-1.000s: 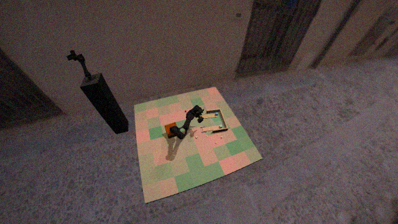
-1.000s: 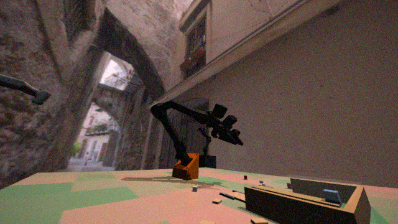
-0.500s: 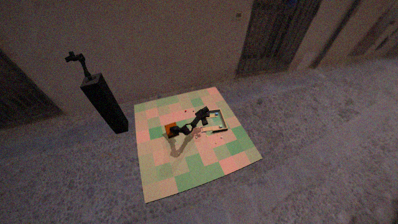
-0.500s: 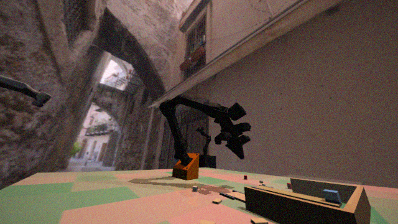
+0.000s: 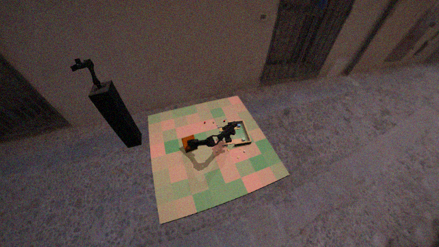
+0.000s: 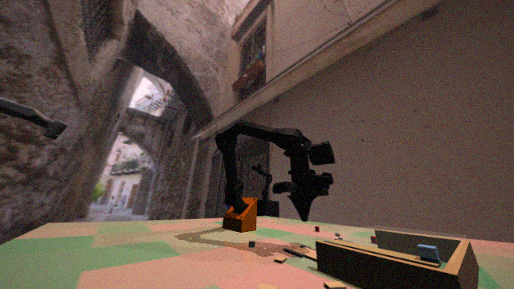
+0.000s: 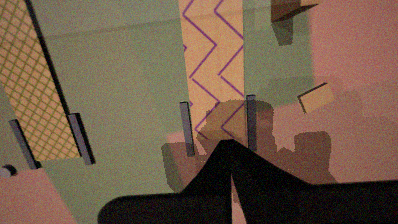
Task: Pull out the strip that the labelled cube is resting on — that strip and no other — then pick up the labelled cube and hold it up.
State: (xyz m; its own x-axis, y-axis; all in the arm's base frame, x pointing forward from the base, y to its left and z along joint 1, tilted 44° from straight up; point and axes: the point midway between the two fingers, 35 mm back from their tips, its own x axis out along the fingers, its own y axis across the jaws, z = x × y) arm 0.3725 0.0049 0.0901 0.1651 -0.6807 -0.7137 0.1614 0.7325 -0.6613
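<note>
My gripper (image 6: 305,219) (image 7: 227,146) is shut and empty, fingers pointing down. It hangs above the table; in the wrist view its tips overlap the near end of the zigzag strip (image 7: 214,55). This strip has purple zigzags, and an upright dark plate (image 7: 186,129) (image 7: 251,122) stands on each side of its near end. The lattice strip (image 7: 36,92) lies to the left, also between two dark plates. A pale cube (image 5: 243,139) is at the far end of the tray; its label is unreadable. The blue cube (image 5: 239,125) (image 6: 429,254) is at the other far corner. Neither cube shows in the wrist view.
The wooden-walled tray (image 6: 381,262) (image 5: 250,134) surrounds the cubes. Small loose blocks (image 6: 280,260) (image 7: 316,97) (image 6: 316,229) lie outside it. The arm's orange base (image 5: 188,141) (image 6: 241,222) stands on the patchwork table (image 5: 219,192). A dark pillar (image 5: 116,114) stands beyond the table.
</note>
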